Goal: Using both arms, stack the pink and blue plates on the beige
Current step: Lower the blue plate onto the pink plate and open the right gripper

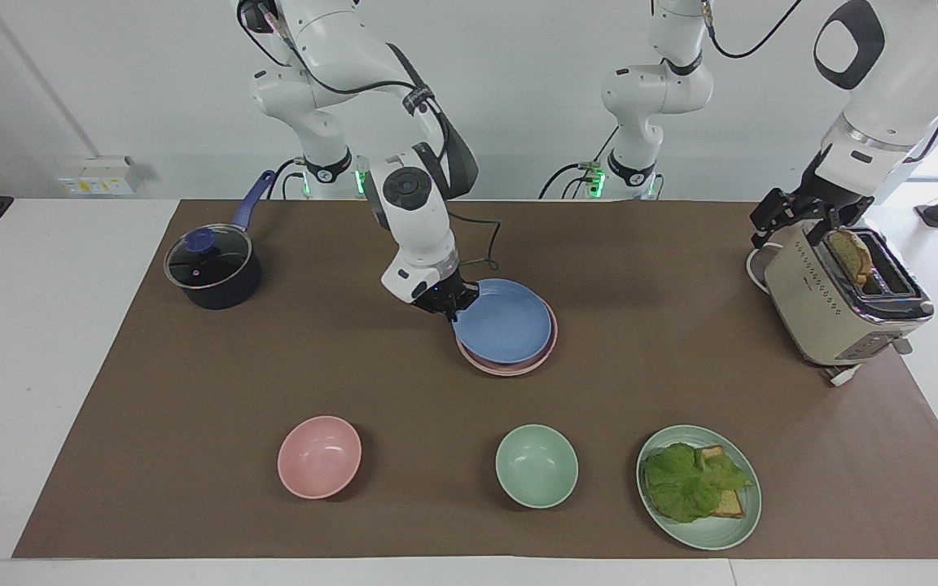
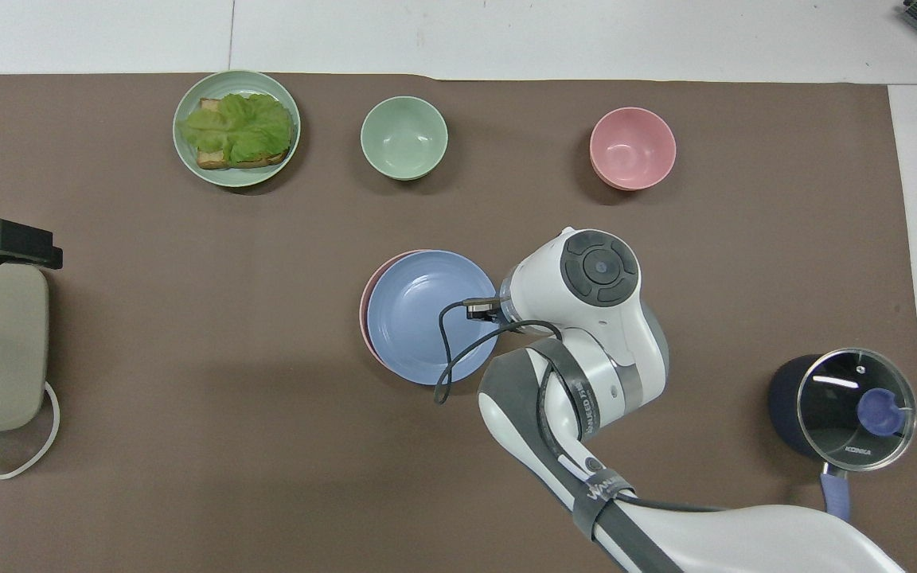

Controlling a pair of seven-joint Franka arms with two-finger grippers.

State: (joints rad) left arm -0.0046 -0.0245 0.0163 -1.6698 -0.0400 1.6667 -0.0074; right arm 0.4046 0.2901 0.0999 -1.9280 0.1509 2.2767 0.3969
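Note:
The blue plate (image 1: 506,325) (image 2: 427,314) sits low over the pink plate (image 1: 549,348) (image 2: 364,306) at mid-table and covers nearly all of it. Only a pink crescent shows. My right gripper (image 1: 450,305) is shut on the blue plate's rim, on the side toward the right arm's end. In the overhead view the wrist hides the gripper. I cannot tell whether the two plates touch. My left gripper (image 1: 791,216) (image 2: 5,243) waits open and holds nothing, above the end of the toaster farther from the robots.
A beige toaster (image 1: 835,305) holding a bread slice stands at the left arm's end. A lidded dark pot (image 1: 212,268) stands at the right arm's end. Farther from the robots lie a pink bowl (image 1: 319,456), a green bowl (image 1: 536,465) and a green plate (image 1: 742,529) with a lettuce sandwich.

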